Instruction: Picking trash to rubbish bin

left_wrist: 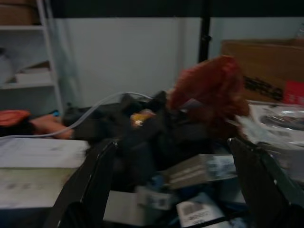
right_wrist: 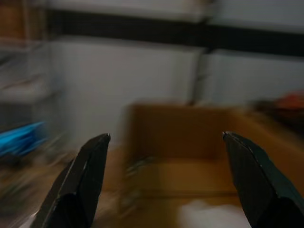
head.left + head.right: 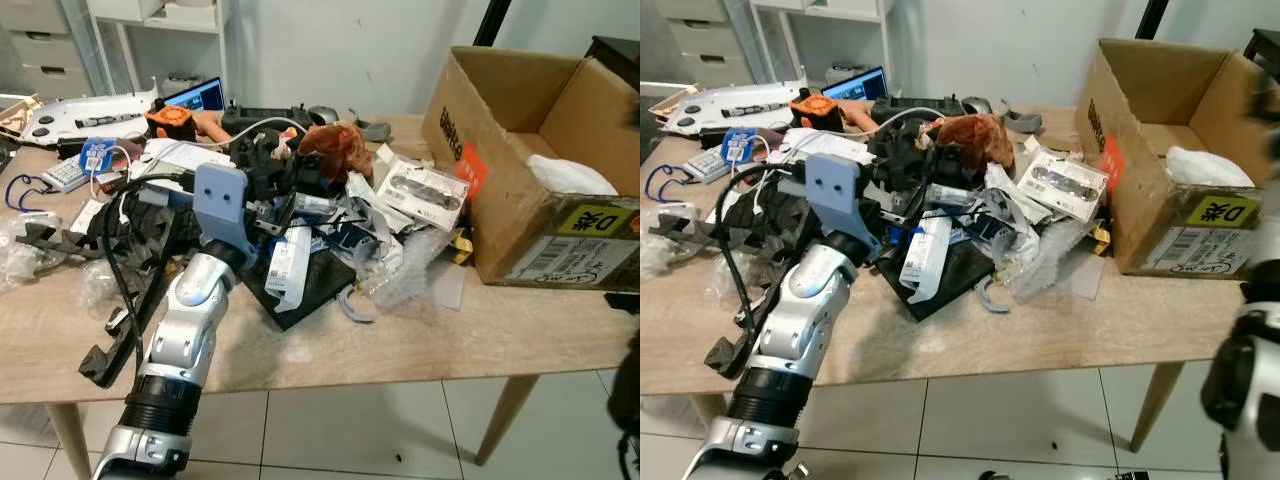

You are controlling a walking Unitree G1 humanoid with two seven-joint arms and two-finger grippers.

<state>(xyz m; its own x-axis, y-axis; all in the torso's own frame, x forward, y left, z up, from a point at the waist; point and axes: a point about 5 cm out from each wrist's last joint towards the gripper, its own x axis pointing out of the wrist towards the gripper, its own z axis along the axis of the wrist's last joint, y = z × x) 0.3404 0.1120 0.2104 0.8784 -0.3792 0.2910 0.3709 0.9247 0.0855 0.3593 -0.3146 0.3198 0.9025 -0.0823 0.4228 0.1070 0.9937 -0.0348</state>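
Beside the cardboard box [image 3: 530,160], light, crumpled trash [image 3: 330,230] was heaped; the left gripper [image 1: 171,190], fingers spread, was aimed at dark hard parts and small cartons.

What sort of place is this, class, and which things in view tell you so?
Probably a workshop or office room: a cluttered wooden table with a laptop, a game controller, and a cardboard box.

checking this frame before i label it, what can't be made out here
- Right gripper: right wrist view is motion-blurred; the cardboard box ahead is only a smear.
- Left gripper: left wrist view is dark, so labels on the packets under the reddish-brown crumpled thing are unreadable.
- Box contents: in the eye views the box wall hides all but a white bag.
- Right arm: cut off by the picture edge, blurred.
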